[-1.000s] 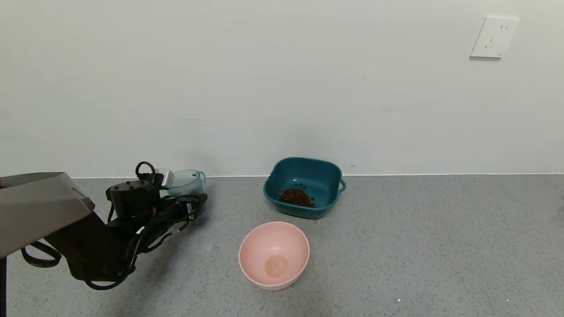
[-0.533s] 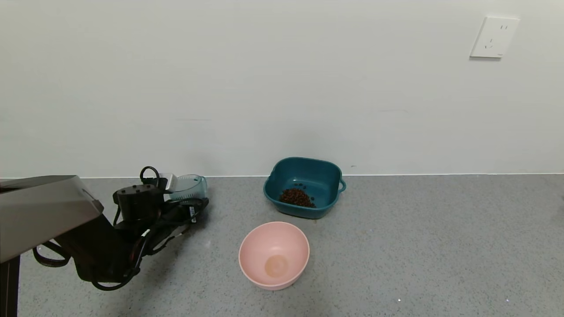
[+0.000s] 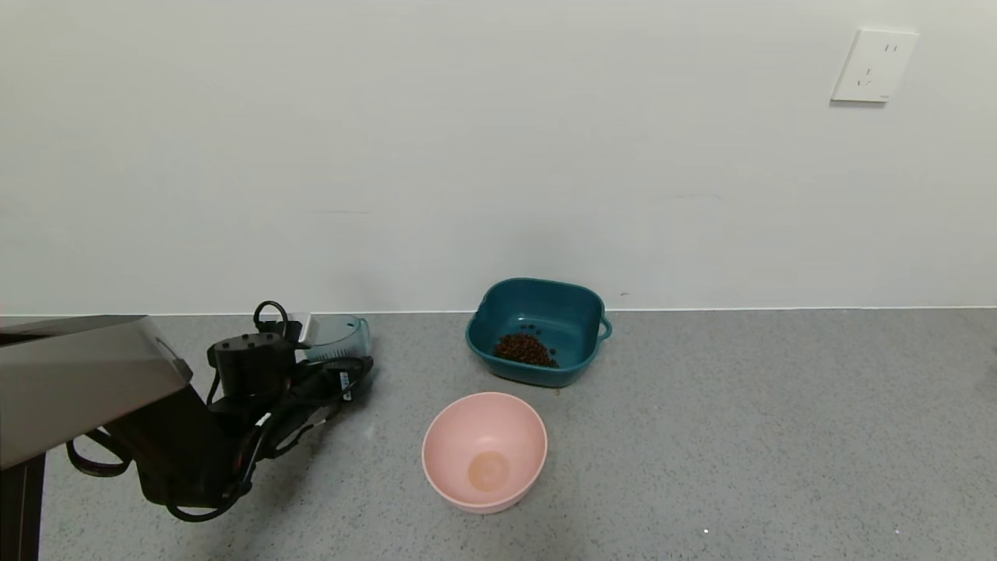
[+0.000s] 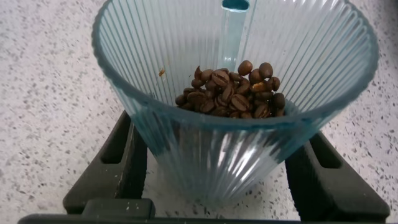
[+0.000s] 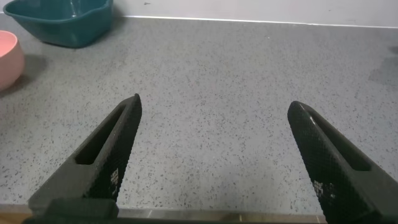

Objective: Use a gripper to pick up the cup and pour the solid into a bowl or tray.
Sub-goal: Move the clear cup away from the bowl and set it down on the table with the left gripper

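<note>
Head view shows your left gripper (image 3: 331,366), clamped on the cup (image 3: 336,336) of beans (image 4: 231,92), now lower at frame left; right gripper (image 5: 214,155) gapes wide.

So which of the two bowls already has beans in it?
The dark teal squarish basin by the wall, holding a pile of coffee beans. The round pink bowl nearer the robot has none.

Ribbed translucent blue-grey cup (image 4: 236,93) upright between left gripper (image 4: 227,171) fingers (image 4: 121,165), some brown beans (image 4: 231,94) inside. Teal squarish basin (image 3: 537,331) well apart on table (image 3: 701,436), holding a bean pile (image 3: 526,350).
</note>
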Controlling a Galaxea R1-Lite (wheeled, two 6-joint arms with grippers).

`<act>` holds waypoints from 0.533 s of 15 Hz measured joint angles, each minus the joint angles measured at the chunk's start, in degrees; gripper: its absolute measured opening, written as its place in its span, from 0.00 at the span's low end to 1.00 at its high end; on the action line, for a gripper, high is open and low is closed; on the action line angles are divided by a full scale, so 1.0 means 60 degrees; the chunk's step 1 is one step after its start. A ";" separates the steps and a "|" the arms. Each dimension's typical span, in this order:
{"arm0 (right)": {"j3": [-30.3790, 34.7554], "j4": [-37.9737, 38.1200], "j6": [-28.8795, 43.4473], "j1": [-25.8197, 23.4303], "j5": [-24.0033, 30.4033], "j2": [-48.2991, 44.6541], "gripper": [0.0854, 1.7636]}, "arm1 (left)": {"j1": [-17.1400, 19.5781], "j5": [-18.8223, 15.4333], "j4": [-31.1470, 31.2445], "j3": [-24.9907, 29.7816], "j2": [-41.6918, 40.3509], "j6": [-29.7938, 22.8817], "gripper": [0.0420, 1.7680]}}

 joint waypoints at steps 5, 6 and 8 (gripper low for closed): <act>0.0000 0.0000 -0.0002 0.0000 0.0000 0.0000 0.97 | -0.0077 0.0177 -0.0028 0.0100 0.0014 0.0024 0.71; 0.0000 -0.0004 -0.0002 0.0000 0.0000 0.0004 0.97 | -0.0087 0.0223 -0.0033 0.0104 0.0033 0.0037 0.75; 0.0004 -0.0004 -0.0006 0.0000 0.0000 0.0004 0.97 | -0.0091 0.0238 0.0008 0.0136 0.0037 0.0043 0.81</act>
